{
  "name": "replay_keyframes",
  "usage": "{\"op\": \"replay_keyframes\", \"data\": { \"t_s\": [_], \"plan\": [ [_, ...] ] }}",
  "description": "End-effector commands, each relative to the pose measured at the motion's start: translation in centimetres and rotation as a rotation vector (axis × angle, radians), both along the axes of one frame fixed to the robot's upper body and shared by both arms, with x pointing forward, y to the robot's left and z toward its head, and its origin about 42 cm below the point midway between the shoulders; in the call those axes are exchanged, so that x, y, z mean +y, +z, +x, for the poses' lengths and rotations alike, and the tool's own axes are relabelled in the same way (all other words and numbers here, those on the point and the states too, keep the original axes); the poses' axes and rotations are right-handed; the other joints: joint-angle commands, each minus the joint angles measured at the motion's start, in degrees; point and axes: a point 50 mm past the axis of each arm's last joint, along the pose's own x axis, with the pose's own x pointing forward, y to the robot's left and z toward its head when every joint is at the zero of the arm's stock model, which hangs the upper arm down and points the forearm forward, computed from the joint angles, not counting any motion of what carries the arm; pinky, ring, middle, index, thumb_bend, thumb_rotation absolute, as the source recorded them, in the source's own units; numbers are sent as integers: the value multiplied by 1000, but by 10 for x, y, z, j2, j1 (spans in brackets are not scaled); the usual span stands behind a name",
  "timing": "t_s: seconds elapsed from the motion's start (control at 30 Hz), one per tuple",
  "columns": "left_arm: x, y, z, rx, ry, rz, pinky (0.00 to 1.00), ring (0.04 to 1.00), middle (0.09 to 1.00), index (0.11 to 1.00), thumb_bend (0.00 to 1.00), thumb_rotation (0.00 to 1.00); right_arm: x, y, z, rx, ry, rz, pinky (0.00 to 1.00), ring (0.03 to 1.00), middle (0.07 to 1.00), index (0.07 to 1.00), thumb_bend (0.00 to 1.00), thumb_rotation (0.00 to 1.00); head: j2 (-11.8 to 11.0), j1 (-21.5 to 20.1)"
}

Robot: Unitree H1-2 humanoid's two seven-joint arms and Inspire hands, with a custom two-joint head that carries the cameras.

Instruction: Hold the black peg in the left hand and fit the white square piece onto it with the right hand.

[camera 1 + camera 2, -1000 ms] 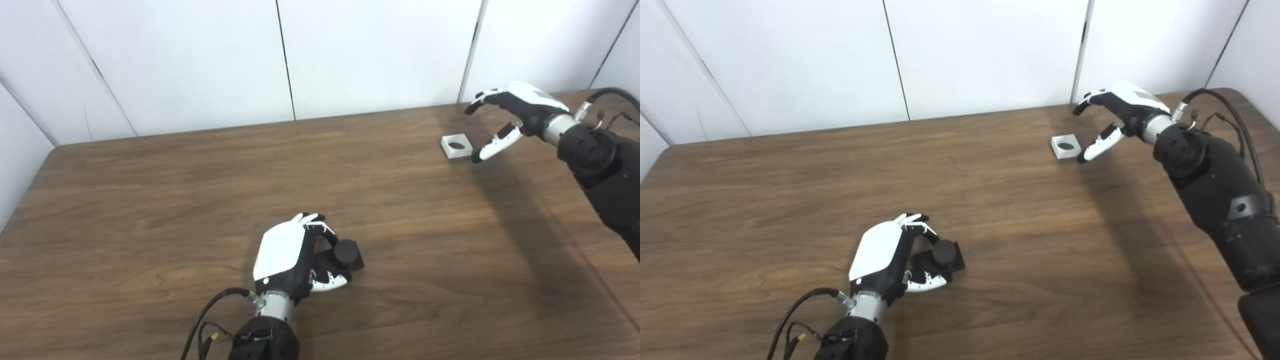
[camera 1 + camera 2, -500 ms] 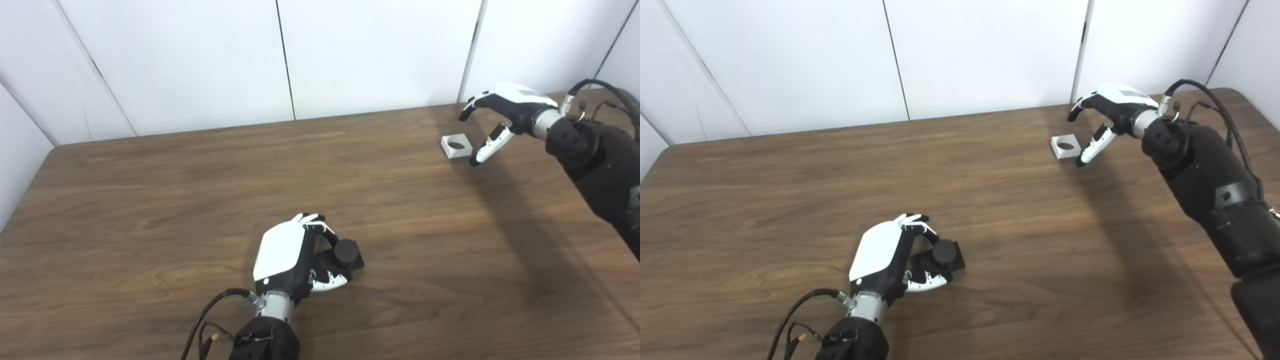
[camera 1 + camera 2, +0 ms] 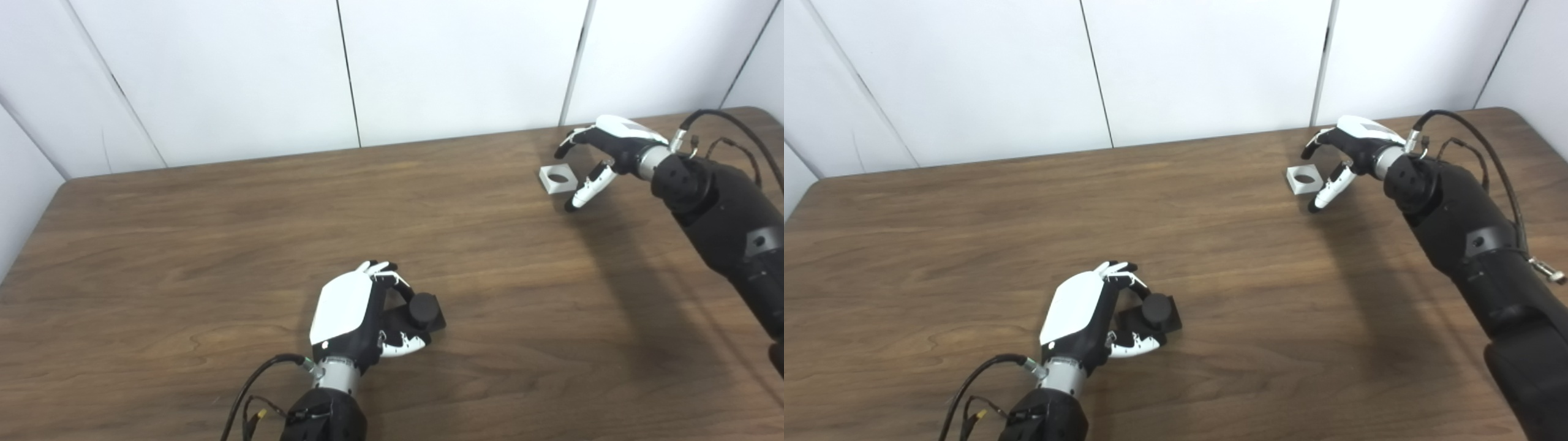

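The black peg [image 3: 424, 309], a round stud on a square black base, rests on the brown table near the front centre. My left hand [image 3: 361, 312] is shut on the peg's base, fingers curled over its far side and thumb on the near side. The white square piece [image 3: 557, 179] with a round hole lies flat at the back right. My right hand [image 3: 603, 156] hovers just right of it, open, fingers arched above its far side and thumb pointing down by its near right corner. It does not hold the piece.
The brown wooden table [image 3: 245, 233] runs up to white wall panels at the back. Its right edge and rounded back corner lie just beyond my right forearm [image 3: 716, 208]. A cable loops off my left wrist [image 3: 257, 392] at the front edge.
My right hand has come down and a little left, closing in on the white square piece, with the forearm swinging inward. Left hand and peg have not moved.
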Motion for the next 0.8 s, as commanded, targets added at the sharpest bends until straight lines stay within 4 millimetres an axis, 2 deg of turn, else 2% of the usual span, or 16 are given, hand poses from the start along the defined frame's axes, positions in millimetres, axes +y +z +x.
{"op": "replay_keyframes", "data": {
  "t_s": [0.0, 0.77],
  "plan": [
    [-7, -15, -3, 81, -32, 13, 809, 936, 865, 491, 500, 79, 5, 38, 14, -109, 4, 2, 953, 998, 938, 755, 904, 183, 0, 0],
    [-13, -14, -7, 94, -34, -23, 796, 942, 870, 490, 500, 75, 3, 33, 21, -121, -25, 25, 912, 984, 933, 749, 904, 181, 0, 9]
  ]
}}
